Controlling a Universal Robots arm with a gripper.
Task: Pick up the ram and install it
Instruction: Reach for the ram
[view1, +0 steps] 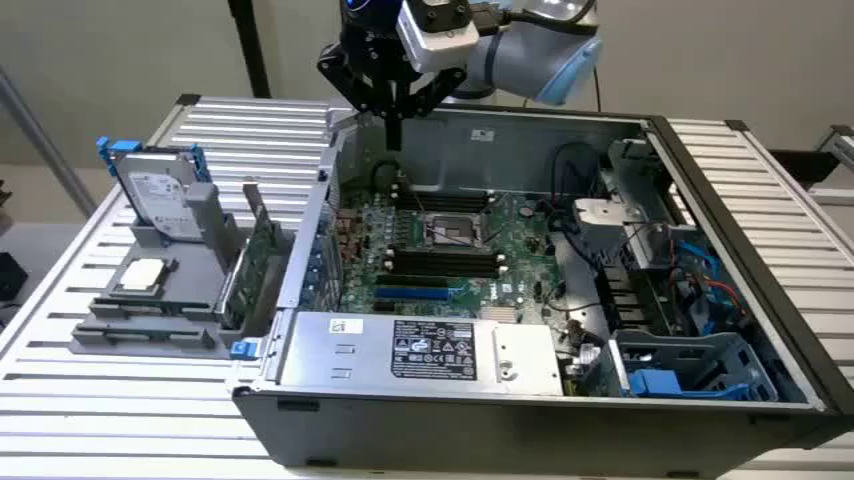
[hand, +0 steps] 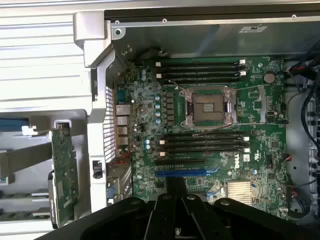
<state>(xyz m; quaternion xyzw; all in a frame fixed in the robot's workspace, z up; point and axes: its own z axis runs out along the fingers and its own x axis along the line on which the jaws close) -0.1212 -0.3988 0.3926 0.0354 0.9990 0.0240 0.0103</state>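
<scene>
— Gripper (view1: 395, 140) first, from the exterior view: where does it hang?

— High over the far part of the open computer case (view1: 534, 430), toward the exterior view's left, well above the motherboard (view1: 441, 260). Its black fingers point straight down and lie together as one narrow bar.

— And the ram (view1: 236, 290)?

— Outside the case, well apart from the gripper. It stands on its long edge in the grey holder (view1: 134, 335) on the slatted table (view1: 80, 400). That puts it at the exterior view's left, just beside the case wall. It looks like a slim, flat green stick sitting low in the holder. A taller green card (view1: 271, 250) stands right next to it, and I cannot tell sharply where one ends and the other begins. Farther left in the same holder, a square silver processor (view1: 144, 275) lies flat. A hard drive (view1: 158, 200) stands upright between blue rails.

— Now the wrist view.

— The gripper (hand: 176, 186) shows as black links meeting at tips pressed together, above the motherboard (hand: 260, 105). Below it sits the open processor socket (hand: 209, 107). Long black memory slots (hand: 200, 64) run on one side of the socket, and more slots (hand: 205, 141) on the other, their channels open. A blue expansion slot (hand: 180, 172) lies just beside the fingertips.

— Any green stick there?

— Beyond the case's perforated wall, a green board (hand: 62, 172) stands on edge in the holder. I cannot tell whether it is the stick or the taller card.
</scene>
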